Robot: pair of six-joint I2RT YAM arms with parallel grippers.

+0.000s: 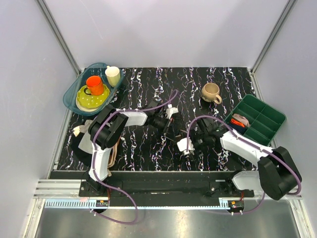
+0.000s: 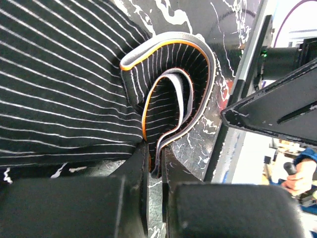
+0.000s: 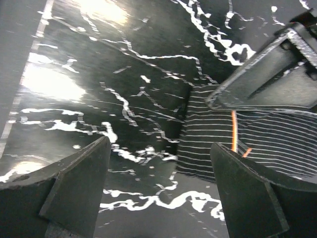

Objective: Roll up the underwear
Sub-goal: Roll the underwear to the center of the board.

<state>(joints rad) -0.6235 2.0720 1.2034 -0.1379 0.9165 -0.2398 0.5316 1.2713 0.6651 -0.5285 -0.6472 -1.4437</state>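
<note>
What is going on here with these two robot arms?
The two arms are rolling up black striped underwear on a dark marbled table. The left hand is pinched shut on the edge of the waistband, which curls over into a loose loop, so the roll looks barely begun. The right hand is open above the table beside the underwear and holds nothing.

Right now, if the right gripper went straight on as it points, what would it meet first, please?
Likely the bare marbled table, just beside the underwear; the right gripper has open jaws; depth is unclear.
</note>
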